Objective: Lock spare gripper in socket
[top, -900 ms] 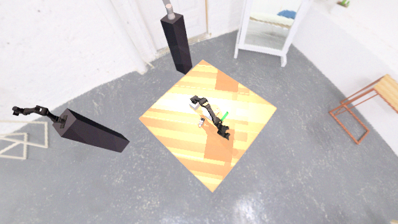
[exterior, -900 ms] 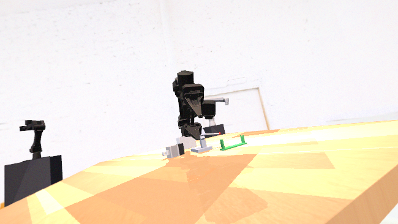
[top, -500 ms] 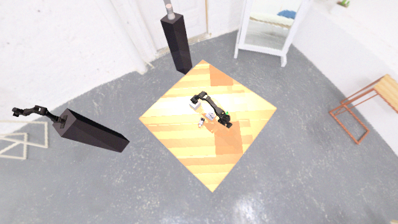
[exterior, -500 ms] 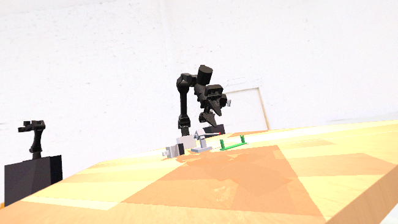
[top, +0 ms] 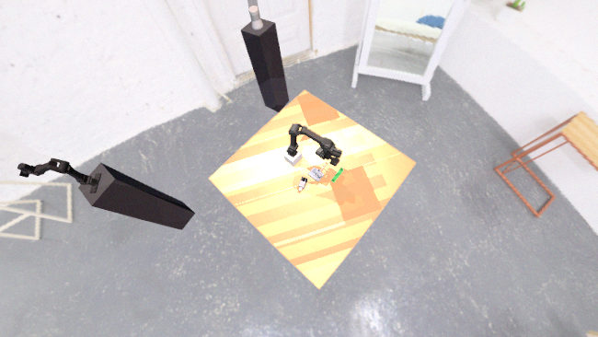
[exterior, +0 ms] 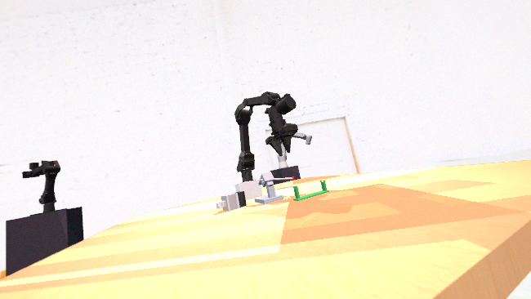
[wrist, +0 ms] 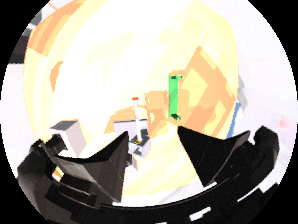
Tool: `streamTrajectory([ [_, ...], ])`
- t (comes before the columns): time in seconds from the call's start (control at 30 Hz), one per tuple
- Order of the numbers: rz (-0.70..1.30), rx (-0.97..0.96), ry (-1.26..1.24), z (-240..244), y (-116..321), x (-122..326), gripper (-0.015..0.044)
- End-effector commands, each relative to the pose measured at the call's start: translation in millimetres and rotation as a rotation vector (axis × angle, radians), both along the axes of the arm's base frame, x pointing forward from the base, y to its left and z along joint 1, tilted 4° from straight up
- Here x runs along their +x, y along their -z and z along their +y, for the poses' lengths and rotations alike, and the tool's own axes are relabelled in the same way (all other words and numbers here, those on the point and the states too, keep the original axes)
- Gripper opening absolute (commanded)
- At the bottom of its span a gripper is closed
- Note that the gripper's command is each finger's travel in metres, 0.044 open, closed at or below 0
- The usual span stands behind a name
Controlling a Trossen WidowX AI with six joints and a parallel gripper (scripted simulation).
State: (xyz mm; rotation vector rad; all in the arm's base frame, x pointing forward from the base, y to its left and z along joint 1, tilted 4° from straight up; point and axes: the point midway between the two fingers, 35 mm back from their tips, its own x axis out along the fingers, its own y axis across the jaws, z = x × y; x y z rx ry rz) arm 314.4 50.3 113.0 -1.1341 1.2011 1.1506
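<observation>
The grey mount (top: 316, 174) (exterior: 268, 199) (wrist: 123, 128) stands on the table with its angled socket (exterior: 266, 178) (wrist: 140, 147) on top. The thin pale lock pin (exterior: 283, 179) (wrist: 137, 114) sticks out of the socket, its red end (exterior: 292, 178) (wrist: 135, 98) free. The spare gripper (top: 302, 184) (exterior: 231, 202) (wrist: 73, 137), a light grey block with a black part, lies on the table beside the mount. My gripper (exterior: 284, 153) (wrist: 153, 131) is open and empty, fingers down, above and behind the mount and pin, touching neither. Its fingertips are not clear in the top view.
A green rack (top: 338, 175) (exterior: 311, 196) (wrist: 173, 98) with two upright posts stands on the table on the pin's red-end side of the mount. My arm's white base block (top: 293, 158) (exterior: 249, 189) is behind the mount. Dark pedestals (top: 140, 203) (exterior: 42, 238) stand off the table.
</observation>
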Motion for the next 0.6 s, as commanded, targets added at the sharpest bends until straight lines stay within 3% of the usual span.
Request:
streamTrajectory([
  [0.0, 0.054, -0.005, 0.002, 3, -4, -22, 0.03],
  [0.17, 0.054, -0.005, 0.002, 3, -2, -21, 0.03],
  [0.43, 0.053, -0.004, 0.002, 6, 64, -22, 0.03],
  [0.57, 0.053, -0.004, 0.002, 7, 67, -20, 0.03],
])
